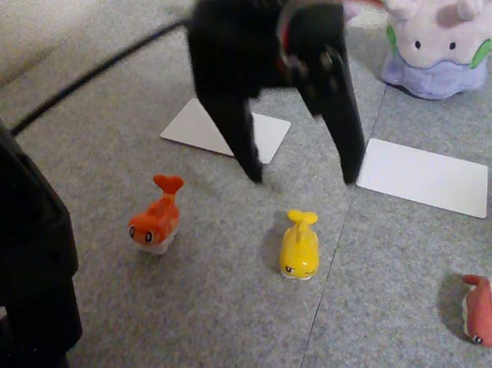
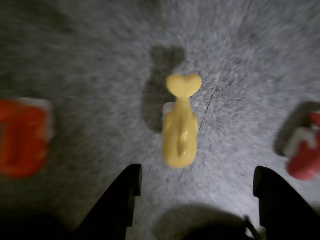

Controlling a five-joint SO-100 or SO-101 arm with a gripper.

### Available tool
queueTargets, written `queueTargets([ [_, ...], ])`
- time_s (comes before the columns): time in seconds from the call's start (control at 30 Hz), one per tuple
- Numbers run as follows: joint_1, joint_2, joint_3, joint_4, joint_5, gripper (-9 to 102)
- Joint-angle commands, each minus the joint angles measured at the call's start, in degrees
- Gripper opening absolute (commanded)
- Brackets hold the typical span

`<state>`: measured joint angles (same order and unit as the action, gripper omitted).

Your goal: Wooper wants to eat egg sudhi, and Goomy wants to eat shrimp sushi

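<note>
So the gripper (image 1: 304, 181) is hanging over the grey mat (image 1: 203, 328) with its two black fingers partly open, nothing between them. In the wrist view the egg sudhi (image 2: 180, 125) sits just ahead of the fingertips (image 2: 131, 181), lined up with the gap, tail pointing away. In the other view the shrimp sushi (image 1: 157, 215) is off to its left and a dark-red sushi toy (image 1: 487, 313) is way over on the right. Goomy (image 1: 439, 39) sits at the back, behind a white card (image 1: 426, 177). A second white card (image 1: 225, 130) is partly hidden by the arm.
</note>
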<state>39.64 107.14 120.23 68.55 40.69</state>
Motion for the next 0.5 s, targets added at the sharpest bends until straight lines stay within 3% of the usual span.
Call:
queueTargets([
  [0.0, 1.4, -7.2, -2.3, -3.3, -1.7, 26],
  [0.47, 3.3, -14.2, -2.3, -9.7, -1.3, 23],
])
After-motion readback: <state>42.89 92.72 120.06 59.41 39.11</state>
